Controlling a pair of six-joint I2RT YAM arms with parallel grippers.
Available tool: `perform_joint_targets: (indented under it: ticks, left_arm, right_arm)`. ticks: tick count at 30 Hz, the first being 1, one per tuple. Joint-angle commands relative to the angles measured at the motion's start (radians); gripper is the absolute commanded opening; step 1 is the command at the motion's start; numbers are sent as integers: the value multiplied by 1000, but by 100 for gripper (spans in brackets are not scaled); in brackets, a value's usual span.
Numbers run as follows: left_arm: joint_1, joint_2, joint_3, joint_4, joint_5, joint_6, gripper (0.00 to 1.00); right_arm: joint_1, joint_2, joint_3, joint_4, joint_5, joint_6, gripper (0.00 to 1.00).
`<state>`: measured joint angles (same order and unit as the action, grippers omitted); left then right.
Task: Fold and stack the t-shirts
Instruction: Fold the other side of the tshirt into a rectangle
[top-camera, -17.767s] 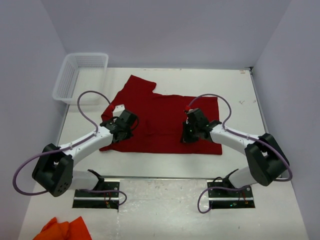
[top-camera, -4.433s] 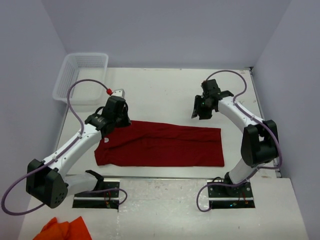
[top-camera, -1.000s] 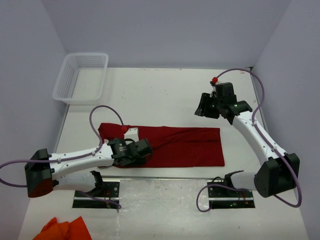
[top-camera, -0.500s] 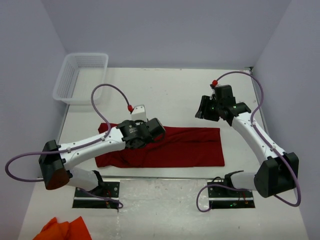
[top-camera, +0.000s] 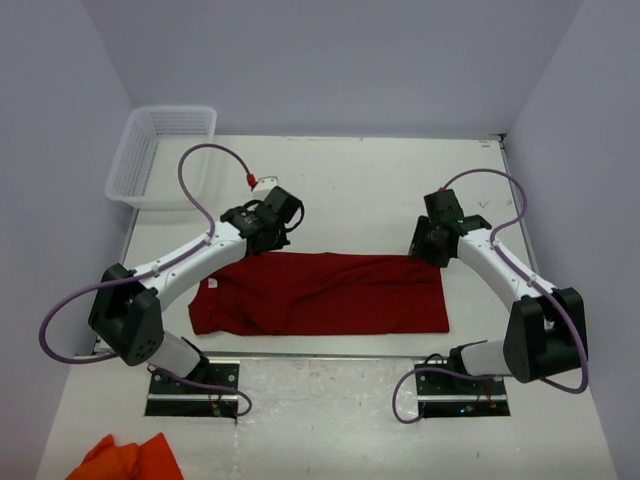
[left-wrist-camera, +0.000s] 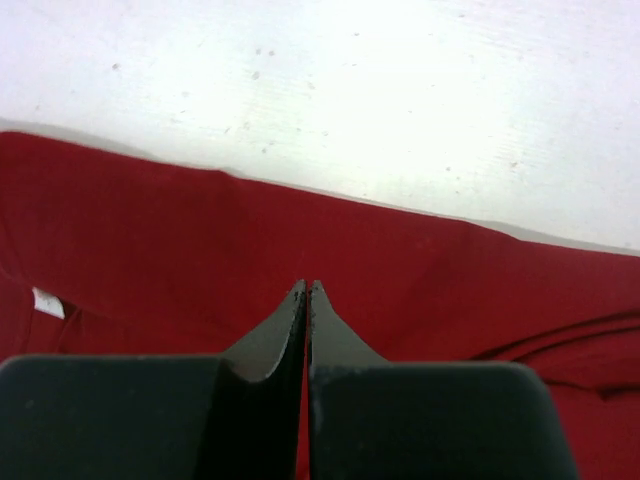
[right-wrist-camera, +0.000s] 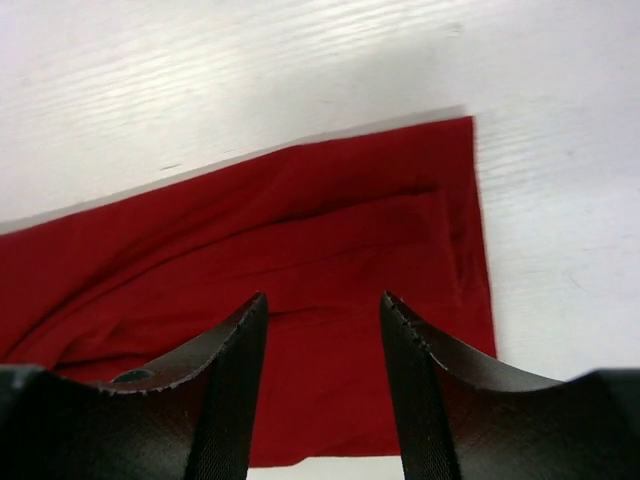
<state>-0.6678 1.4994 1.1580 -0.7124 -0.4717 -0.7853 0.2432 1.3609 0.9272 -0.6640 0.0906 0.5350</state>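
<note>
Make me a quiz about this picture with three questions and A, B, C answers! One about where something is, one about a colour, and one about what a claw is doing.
1. Where is the white basket?
A) at the far left corner of the table
B) on top of the shirt
C) on the floor

2. What colour is the t-shirt?
A) blue
B) red
C) green

3. How is the left claw?
A) wide open
B) holding the basket
C) shut

Answers: 1 A, it sits at the far left corner. 2 B, the folded strip is dark red. 3 C, it is closed tight with nothing in it.
</note>
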Motion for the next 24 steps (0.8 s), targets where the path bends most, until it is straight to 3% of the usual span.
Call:
perform_joint_targets:
  ticks: [1, 24]
  left_arm:
    - [0, -36, -14, 91, 47, 78, 0]
    - [0, -77, -101, 206, 143, 146, 0]
  right_arm:
    - [-33, 36, -7, -29, 104, 45, 50]
    - [-91, 208, 108, -80, 135, 49, 43]
